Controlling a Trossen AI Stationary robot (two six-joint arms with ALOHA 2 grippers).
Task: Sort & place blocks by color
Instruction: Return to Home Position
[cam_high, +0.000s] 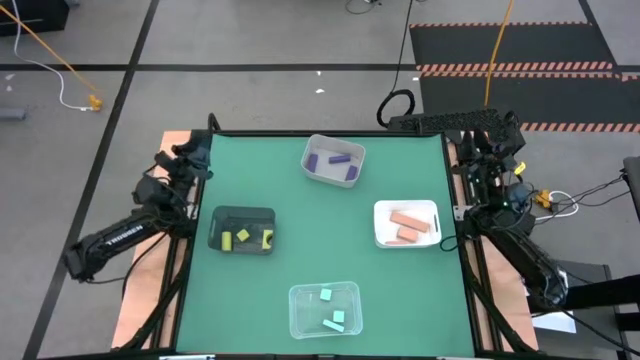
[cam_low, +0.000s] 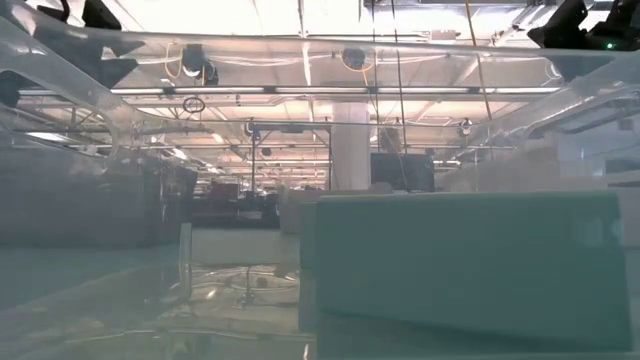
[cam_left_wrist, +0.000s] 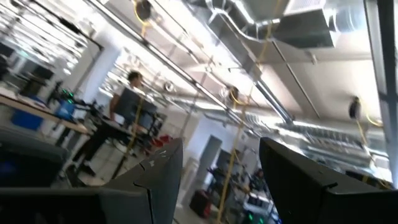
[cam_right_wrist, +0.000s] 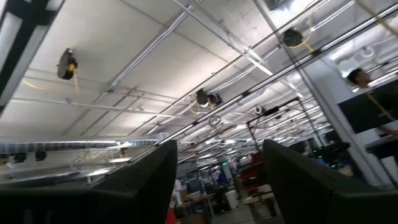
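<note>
Matt mint blocks sit in a clear, glossy plastic tray on the smooth green tabletop.

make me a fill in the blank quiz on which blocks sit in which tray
1. The blocks in the grey tray are ___.
2. The blocks in the black tray are ___.
3. The salmon-pink blocks lie in the ___ tray.
4. The mint-green blocks lie in the ___ tray.
Missing words: purple, yellow, white, clear.
</note>
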